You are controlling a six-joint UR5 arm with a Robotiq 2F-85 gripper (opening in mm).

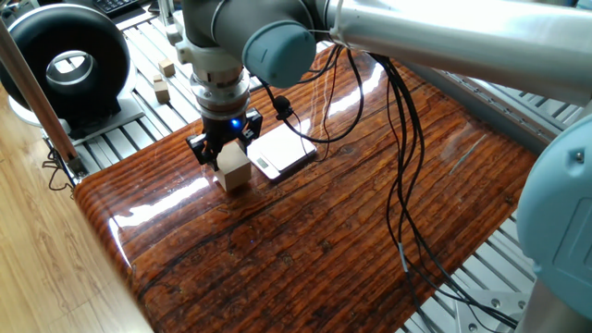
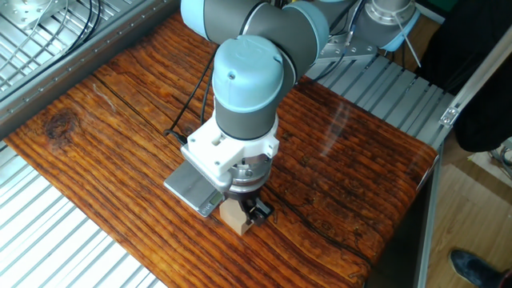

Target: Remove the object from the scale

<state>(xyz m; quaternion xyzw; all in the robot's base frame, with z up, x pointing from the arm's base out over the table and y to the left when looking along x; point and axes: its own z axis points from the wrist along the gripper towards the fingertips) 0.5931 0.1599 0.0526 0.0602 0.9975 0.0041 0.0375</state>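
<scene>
Beside the scale [image 1: 280,153] on the desk [image 1: 324,231], the block [image 1: 231,170] stands upright, pinched by the gripper [image 1: 223,151]. No writing is readable on scale or block.

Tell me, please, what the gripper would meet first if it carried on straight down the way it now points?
The gripper points straight down, with the block between its fingers, beside the scale. The block seems to rest on the table, so the table would likely stop it first, though contact is hard to confirm.
</scene>
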